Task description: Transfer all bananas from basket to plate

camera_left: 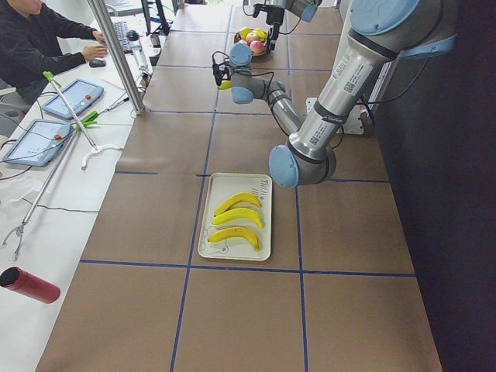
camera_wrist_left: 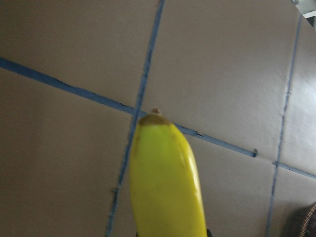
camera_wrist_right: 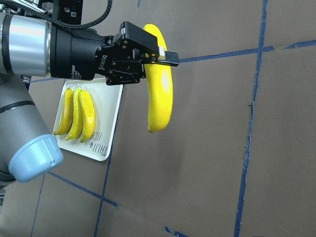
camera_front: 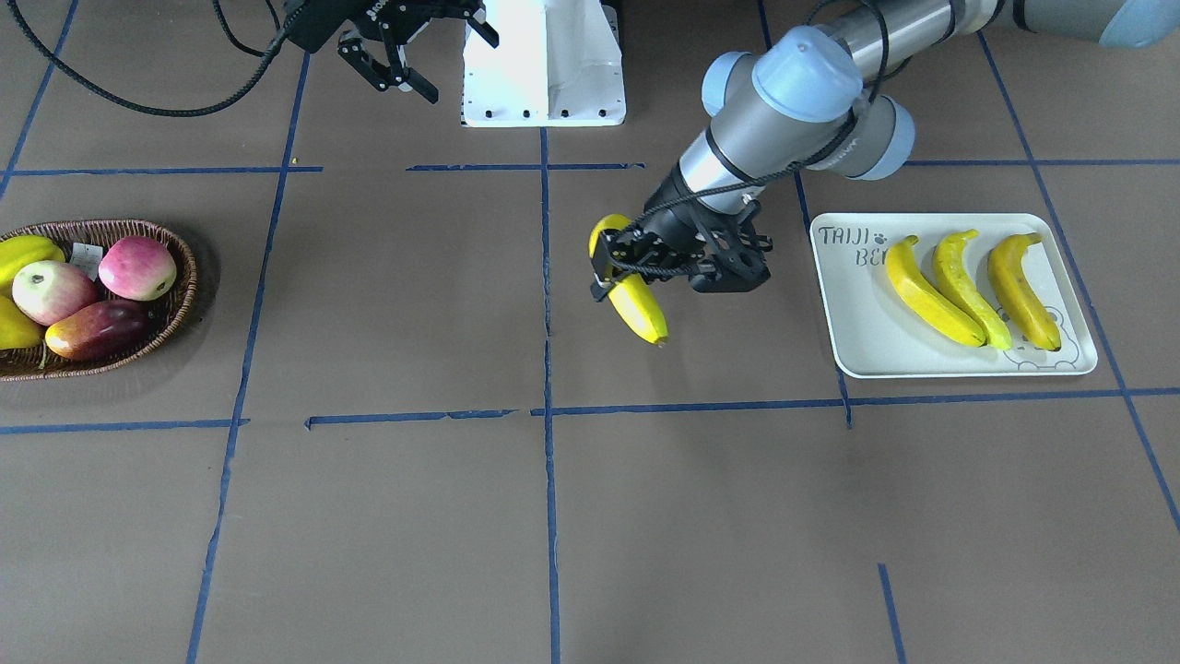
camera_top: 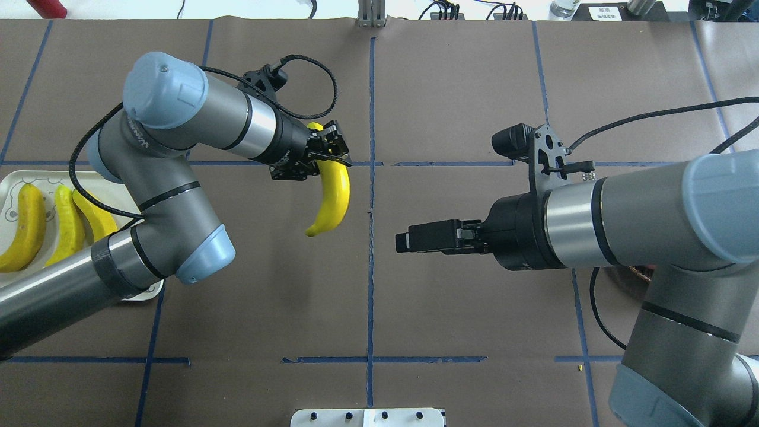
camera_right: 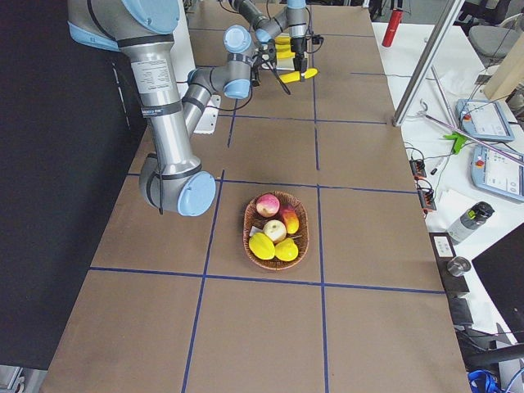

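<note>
The left tool (camera_top: 332, 155) is clamped on a banana (camera_top: 332, 198) close to one end, so most of the fruit's length juts free of the jaws with its tip toward the table. That end grip probably leaves the free length clear to be laid down first. The banana hangs above the middle of the bench (camera_front: 415, 304), well apart from both the basket (camera_front: 189, 277) and the plate (camera_front: 857, 314).

3 bananas (camera_front: 959, 288) already lie side by side on the plate, with bare space on the lettered side for a 4th. The basket shows only apples (camera_front: 138, 267) and rounder yellow fruit, so this looks like the last carry.

The left arm is folded at the elbow over the plate's edge, its forearm slanting steeply down toward the centre line. The right tool (camera_front: 398, 78) sits drawn back on its own side, jaws parted and gripping nothing.
</note>
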Robot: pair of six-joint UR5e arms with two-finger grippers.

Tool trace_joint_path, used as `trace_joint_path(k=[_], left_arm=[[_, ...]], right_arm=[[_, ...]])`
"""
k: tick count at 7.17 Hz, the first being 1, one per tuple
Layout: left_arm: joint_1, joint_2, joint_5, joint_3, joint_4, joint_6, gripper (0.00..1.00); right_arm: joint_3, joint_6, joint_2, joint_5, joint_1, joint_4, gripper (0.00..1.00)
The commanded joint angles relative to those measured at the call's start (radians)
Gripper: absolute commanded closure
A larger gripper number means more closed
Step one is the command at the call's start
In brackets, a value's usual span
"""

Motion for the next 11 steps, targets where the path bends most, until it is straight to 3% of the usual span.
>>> trace_joint_path(k=[1, 3, 5, 6, 8, 10, 11], left_arm=[[-0.105, 0.114, -0.036, -0.089, 0.219, 0.215, 1.0], [-0.121, 0.232, -0.015, -0.16, 0.356, 0.357, 1.0], [-0.111, 0.318, 0.007, -0.138, 0.358, 0.359, 1.0], [-0.108, 0.345, 0.004, -0.134, 0.358, 0.359, 1.0], [-0.105, 0.359, 0.005, -0.1, 0.358, 0.359, 1.0], [-0.102, 0.387, 0.004, -0.098, 0.355, 0.356, 1.0], [-0.099, 0.387, 0.005, -0.098, 0.355, 0.354, 0.95]], right_arm=[[0.036, 0.0, -0.057, -0.003, 0.008, 0.0, 0.0], [0.033, -0.002, -0.108, 0.032, 0.069, -0.003, 0.0], [0.015, -0.014, -0.126, 0.15, 0.185, -0.014, 0.0], [0.013, -0.014, -0.128, 0.153, 0.196, -0.015, 0.0], [0.004, -0.018, -0.152, 0.162, 0.244, -0.017, 0.0], [-0.02, -0.052, -0.159, 0.26, 0.342, -0.017, 0.0], [-0.022, -0.066, -0.165, 0.289, 0.369, -0.018, 0.0]])
